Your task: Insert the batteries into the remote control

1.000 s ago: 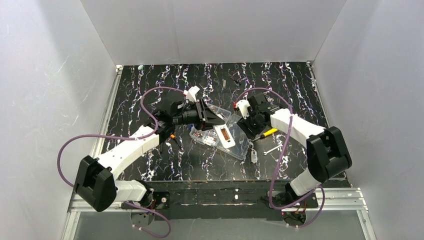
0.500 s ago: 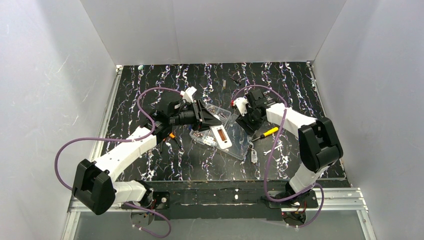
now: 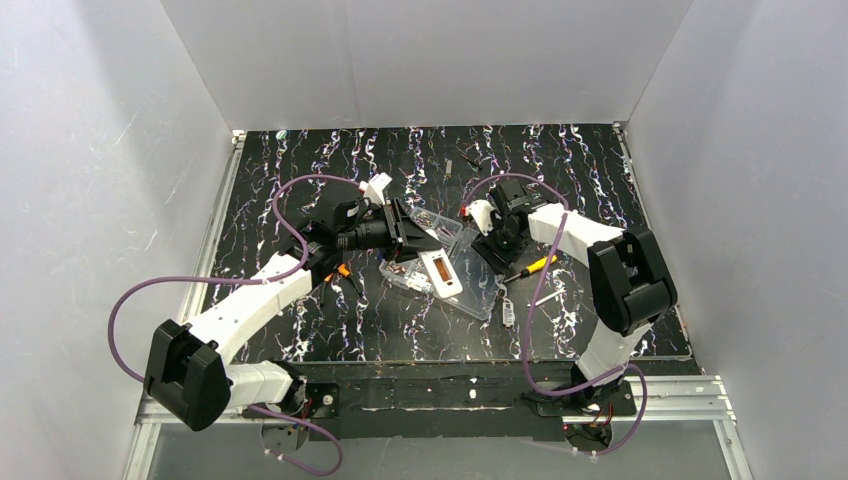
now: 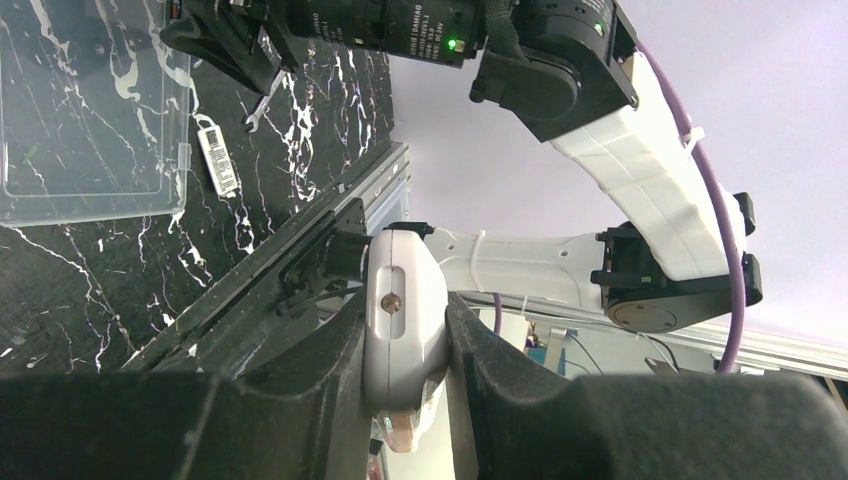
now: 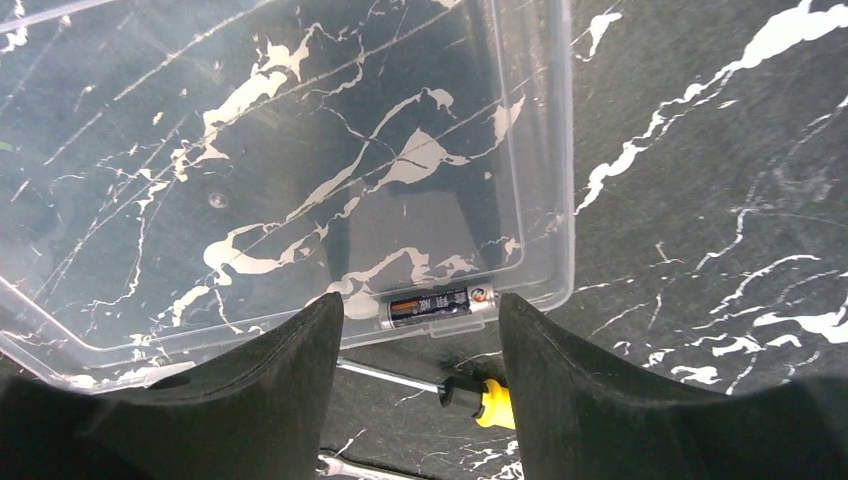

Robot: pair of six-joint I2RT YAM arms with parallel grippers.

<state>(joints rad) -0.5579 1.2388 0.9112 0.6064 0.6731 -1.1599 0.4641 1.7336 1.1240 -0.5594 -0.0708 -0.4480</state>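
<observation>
Remote (image 3: 441,273) sits mid-table, clamped at its far end by the left gripper (image 4: 404,320), whose jaws are clenched on its sides. From above it lies over the clear box (image 3: 478,292), brown battery slot facing up. Whether it touches the box, I cannot tell.

The right gripper (image 5: 420,320) hangs with its jaws released and nothing between them, over the box's right corner. A battery (image 5: 437,303) lies inside that corner, flat against the wall. Just outside the wall lies the screwdriver (image 5: 488,402), its shaft running under the left finger.

The box is well apart from the white walls and from the near rail (image 3: 450,395). The tight spot is its right edge, where gripper, box wall and screwdriver crowd together. A wrench (image 3: 540,300) and a small labelled strip (image 3: 508,310) lie near the box's front right corner.

Only the right wrist view shows the battery; from above the gripper hides it. Only the left wrist view shows the grip on the remote, with a screw in its rounded end. That view also shows the strip just beside the box edge.
</observation>
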